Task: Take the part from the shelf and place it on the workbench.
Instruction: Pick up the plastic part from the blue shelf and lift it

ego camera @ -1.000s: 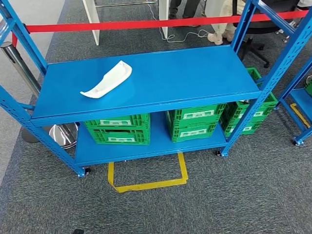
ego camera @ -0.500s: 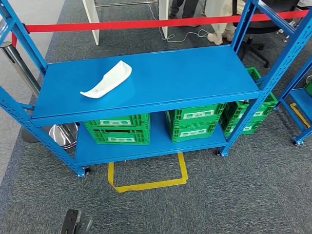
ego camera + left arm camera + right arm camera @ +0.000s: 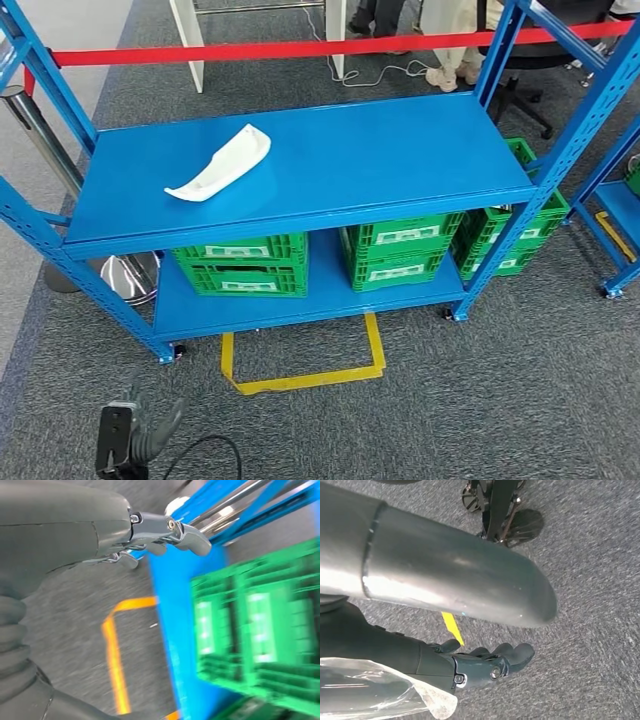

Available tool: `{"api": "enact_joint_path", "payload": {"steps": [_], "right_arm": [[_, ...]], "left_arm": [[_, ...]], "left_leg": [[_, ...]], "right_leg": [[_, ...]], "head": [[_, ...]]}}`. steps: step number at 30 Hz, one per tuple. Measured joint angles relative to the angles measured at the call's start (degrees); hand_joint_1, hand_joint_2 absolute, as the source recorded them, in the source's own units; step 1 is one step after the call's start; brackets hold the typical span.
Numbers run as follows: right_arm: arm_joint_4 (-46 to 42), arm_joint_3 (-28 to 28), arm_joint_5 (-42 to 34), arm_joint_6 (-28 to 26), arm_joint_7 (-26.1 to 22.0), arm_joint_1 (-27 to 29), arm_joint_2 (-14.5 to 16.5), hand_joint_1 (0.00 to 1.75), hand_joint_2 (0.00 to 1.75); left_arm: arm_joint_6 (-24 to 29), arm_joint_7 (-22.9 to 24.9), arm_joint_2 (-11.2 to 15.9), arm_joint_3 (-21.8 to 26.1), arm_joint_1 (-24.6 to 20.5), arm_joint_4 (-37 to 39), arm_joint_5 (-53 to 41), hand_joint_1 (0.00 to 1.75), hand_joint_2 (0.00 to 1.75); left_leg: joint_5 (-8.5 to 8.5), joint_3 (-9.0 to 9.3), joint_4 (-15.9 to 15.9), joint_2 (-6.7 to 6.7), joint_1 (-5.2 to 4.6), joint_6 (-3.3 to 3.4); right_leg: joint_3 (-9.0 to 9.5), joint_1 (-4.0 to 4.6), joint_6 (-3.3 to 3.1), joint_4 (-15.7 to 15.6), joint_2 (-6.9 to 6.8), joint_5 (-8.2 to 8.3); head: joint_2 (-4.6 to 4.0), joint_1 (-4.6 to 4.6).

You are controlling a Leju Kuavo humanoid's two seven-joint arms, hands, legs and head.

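White elongated curved part (image 3: 219,164) lies flat, diagonal, on left half of blue shelf (image 3: 340,160) top.

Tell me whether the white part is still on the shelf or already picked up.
On the shelf: the white part lies flat on the top board, untouched; the left hand is low.

I see a smooth white plastic part (image 3: 221,163) on a glossy painted-metal shelf (image 3: 362,160), ribbed green plastic crates (image 3: 243,263), rough grey carpet (image 3: 490,400).

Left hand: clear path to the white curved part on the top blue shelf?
Probably yes. The white curved plastic part lies alone on the blue shelf's top deck, nothing over it. The left hand is low, empty, and must rise past the shelf's front edge.
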Motion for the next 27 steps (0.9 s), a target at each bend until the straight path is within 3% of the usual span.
{"api": "enact_joint_path", "payload": {"steps": [2, 6, 13, 21, 26, 27], "right_arm": [[0.3, -1.2, 1.7, -0.3, 0.0, -0.3, 0.0, 0.00, 0.00], [1.0, -3.0, 4.7, -0.9, 0.2, -0.8, 0.0, 0.00, 1.75], [1.9, -4.9, 9.7, -1.6, 3.6, -1.5, 0.0, 0.00, 1.75], [3.1, -6.6, 15.0, -1.1, 8.7, -2.4, 0.0, 0.00, 1.75], [3.5, -6.7, 18.6, -1.6, 9.3, -2.7, 0.0, 0.00, 1.75], [3.5, -6.7, 19.3, -1.9, 8.9, -2.7, 0.0, 0.00, 1.31]], "left_arm": [[0.7, -0.8, 0.1, -0.9, 0.5, -3.4, -0.2, 0.00, 1.75], [2.3, -2.3, 0.9, -2.9, 1.4, -9.6, -0.5, 0.00, 1.75], [5.4, -4.4, 5.6, -8.5, 1.9, -21.3, -1.8, 0.00, 1.75], [9.5, -5.2, 13.6, -15.4, 0.3, -32.7, -6.4, 0.00, 1.75], [11.8, -4.5, 19.3, -18.6, -1.4, -37.8, -11.0, 0.00, 1.75], [12.0, -4.0, 20.4, -19.0, -1.5, -38.6, -12.0, 0.00, 1.75]], "left_leg": [[0.00, 0.00, 0.0, 0.00, 0.00, 0.00], [0.00, 0.00, 0.0, 0.00, 0.00, 0.00], [0.01, 0.01, 0.0, 0.01, 0.01, 0.00], [0.02, 0.01, 0.0, 0.01, 0.01, 0.00], [0.02, 0.01, 0.0, 0.02, 0.01, 0.00], [0.02, 0.01, 0.0, 0.02, 0.01, 0.00]], "right_leg": [[0.00, 0.00, 0.00, 0.0, 0.00, 0.00], [0.00, 0.00, 0.00, 0.0, 0.00, 0.00], [-0.01, 0.01, 0.00, 0.0, 0.01, 0.00], [-0.01, 0.01, 0.00, 0.0, 0.01, 0.00], [0.01, 0.01, 0.00, 0.0, 0.02, 0.00], [0.00, 0.01, 0.00, 0.0, 0.02, 0.00]], "head": [[0.00, 0.01], [0.00, 0.01], [0.00, -0.01], [0.00, 0.00], [0.00, -0.01], [0.00, -0.01]]}}
